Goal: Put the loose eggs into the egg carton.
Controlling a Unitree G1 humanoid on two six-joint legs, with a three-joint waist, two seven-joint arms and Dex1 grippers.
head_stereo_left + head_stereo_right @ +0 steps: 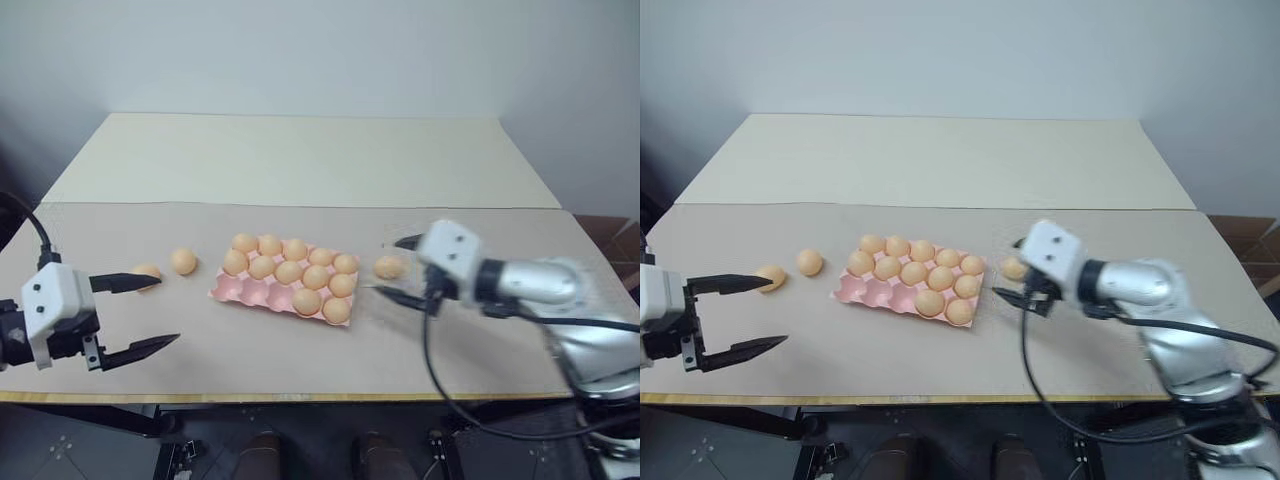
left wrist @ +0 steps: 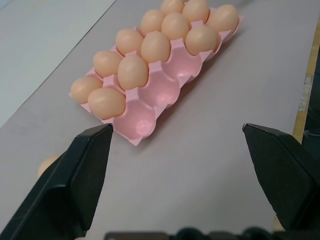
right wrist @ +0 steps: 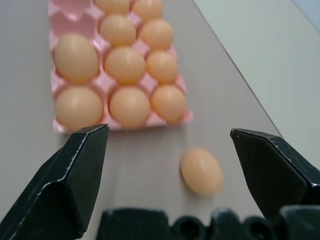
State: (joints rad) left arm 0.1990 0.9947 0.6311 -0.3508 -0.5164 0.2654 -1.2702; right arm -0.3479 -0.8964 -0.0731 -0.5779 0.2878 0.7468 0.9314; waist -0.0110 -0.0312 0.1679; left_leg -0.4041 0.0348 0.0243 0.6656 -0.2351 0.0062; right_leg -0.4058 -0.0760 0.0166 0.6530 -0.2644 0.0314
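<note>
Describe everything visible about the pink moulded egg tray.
The flat pink moulded egg tray, lidless and plastic-looking, lies slightly skewed on the tan tabletop between the grippers, touched by neither. Twelve pale orange eggs sit in its cups; three cups at the near left corner stand empty. One loose egg lies just off its right end.

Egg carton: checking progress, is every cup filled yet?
No, three cups along the egg carton edge nearest the left end effector are empty.

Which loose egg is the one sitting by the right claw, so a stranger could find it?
Find the pink egg carton mid-table. Just off its right end one egg lies alone on the table, between the open right claw's fingers. The other loose eggs lie left of the carton.
</note>
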